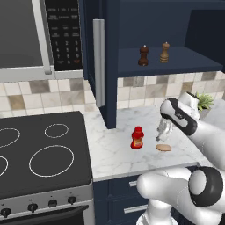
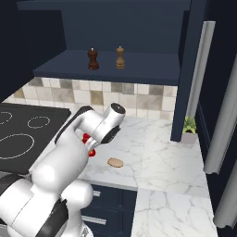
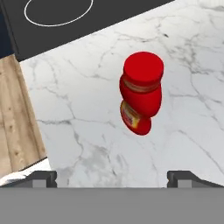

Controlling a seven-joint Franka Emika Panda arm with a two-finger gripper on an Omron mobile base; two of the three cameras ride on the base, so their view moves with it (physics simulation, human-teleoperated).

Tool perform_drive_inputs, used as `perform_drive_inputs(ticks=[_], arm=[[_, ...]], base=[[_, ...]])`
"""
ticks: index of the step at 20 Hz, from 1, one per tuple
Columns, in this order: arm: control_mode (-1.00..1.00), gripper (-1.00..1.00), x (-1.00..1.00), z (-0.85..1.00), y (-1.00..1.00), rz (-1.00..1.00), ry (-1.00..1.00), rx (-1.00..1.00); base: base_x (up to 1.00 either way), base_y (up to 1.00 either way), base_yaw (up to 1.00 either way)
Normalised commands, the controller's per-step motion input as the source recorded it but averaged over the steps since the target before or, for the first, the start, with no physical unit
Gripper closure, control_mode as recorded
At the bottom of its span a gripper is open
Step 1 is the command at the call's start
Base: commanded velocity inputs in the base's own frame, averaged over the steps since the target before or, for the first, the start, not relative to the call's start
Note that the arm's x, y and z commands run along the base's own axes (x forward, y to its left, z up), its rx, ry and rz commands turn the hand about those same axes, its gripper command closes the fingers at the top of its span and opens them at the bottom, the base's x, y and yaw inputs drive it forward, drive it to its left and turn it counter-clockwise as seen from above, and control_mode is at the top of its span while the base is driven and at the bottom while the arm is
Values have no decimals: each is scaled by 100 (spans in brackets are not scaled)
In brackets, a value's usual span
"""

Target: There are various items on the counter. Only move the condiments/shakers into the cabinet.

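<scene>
Your jaws (image 3: 112, 178) hang wide open and empty above the bench (image 1: 110, 149); the red bottle (image 3: 141, 98) stands upright just ahead between them, both shakers (image 1: 143, 56) already on the cabinet shelf (image 1: 176, 59).

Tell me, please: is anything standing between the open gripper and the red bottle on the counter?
Nothing visible does. The gripper hangs open above bare marble counter, and the red bottle stands upright just ahead of its fingertips, untouched.

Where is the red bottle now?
The red bottle stands upright on the counter, between the stovetop and the tan disc of food, left of the open gripper.
</scene>
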Motion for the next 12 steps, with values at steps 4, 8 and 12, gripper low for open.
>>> perform_drive_inputs(ticks=[4, 8, 12], arm=[[-100, -100, 2, -20, 31, 26, -1, 18], [-100, -100, 19, -14, 31, 22, 0, 18], [-100, -100, 28, -7, 3, 18, 0, 15]], base=[[0, 0, 0], [0, 0, 0], [0, 0, 0]])
